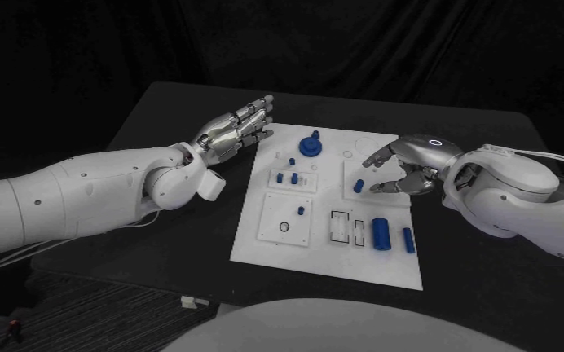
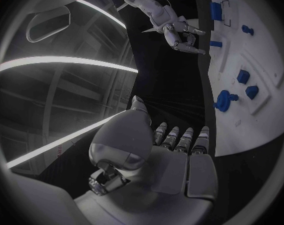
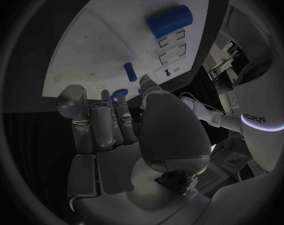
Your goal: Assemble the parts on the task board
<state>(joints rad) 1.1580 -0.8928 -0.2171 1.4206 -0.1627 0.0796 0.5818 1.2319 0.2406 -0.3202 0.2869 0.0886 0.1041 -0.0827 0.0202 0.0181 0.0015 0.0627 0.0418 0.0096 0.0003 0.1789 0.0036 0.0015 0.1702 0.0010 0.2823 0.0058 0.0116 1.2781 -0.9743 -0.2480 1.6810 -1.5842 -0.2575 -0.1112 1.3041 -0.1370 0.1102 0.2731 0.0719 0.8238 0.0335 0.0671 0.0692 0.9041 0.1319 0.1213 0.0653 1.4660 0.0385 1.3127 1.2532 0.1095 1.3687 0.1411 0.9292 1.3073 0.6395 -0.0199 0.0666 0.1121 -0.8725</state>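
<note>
- The white board (image 1: 335, 242) lies mid-table; the task is judged partly done.
- A blue knob (image 1: 310, 146) stands at its 12 o'clock; two cylinders (image 1: 380, 233) lie loose at 5 o'clock, unplaced.
- The left hand (image 1: 235, 130) is held spread and empty at 10 o'clock.
- The right hand (image 1: 399, 169) hovers at 2 o'clock, fingers part open near a small peg (image 1: 359, 183); contact cannot be told.
</note>
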